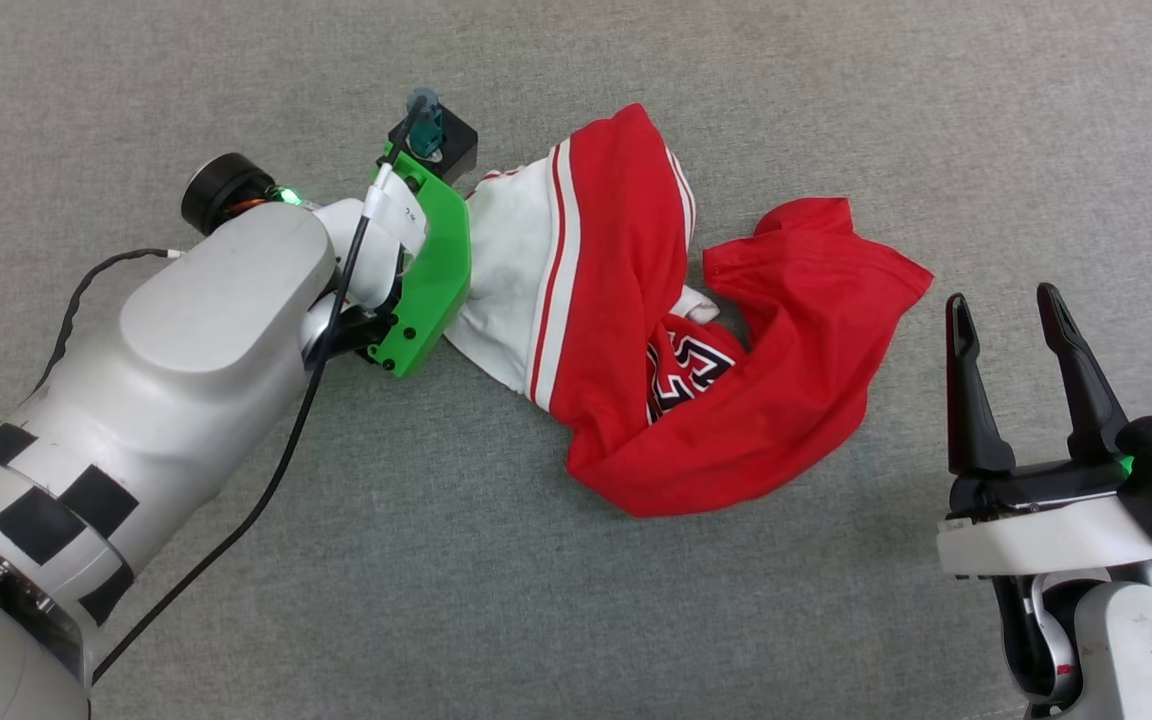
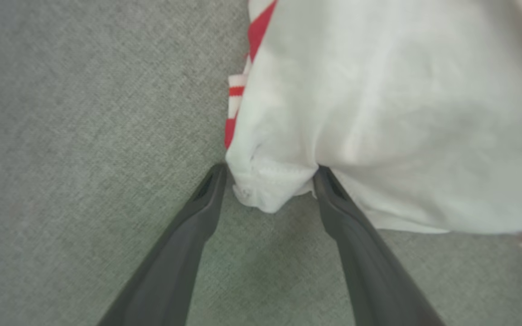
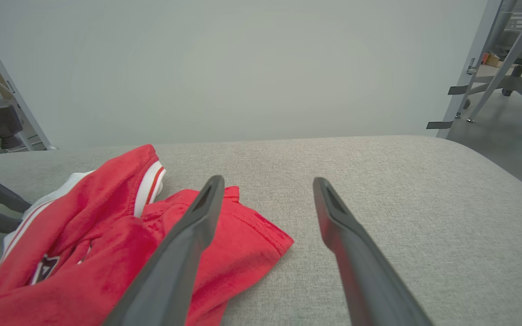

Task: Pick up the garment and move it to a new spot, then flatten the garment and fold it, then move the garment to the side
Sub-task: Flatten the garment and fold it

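Light, limp garment [image 1: 616,250]; my open left end effector [image 2: 270,174] straddles its white sleeve corner [image 2: 265,192], right end effector [image 1: 1006,305] open too.

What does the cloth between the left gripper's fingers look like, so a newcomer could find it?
On the grey surface lies a crumpled red garment, its white sleeve toward the robot's left. At its edge, a bunched corner sits between the fingertips of the open left gripper. It is plain white with a stitched hem, unlike the neighbouring red-striped trim.

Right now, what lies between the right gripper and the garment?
Bare grey surface; the head view shows the right gripper apart from the garment.
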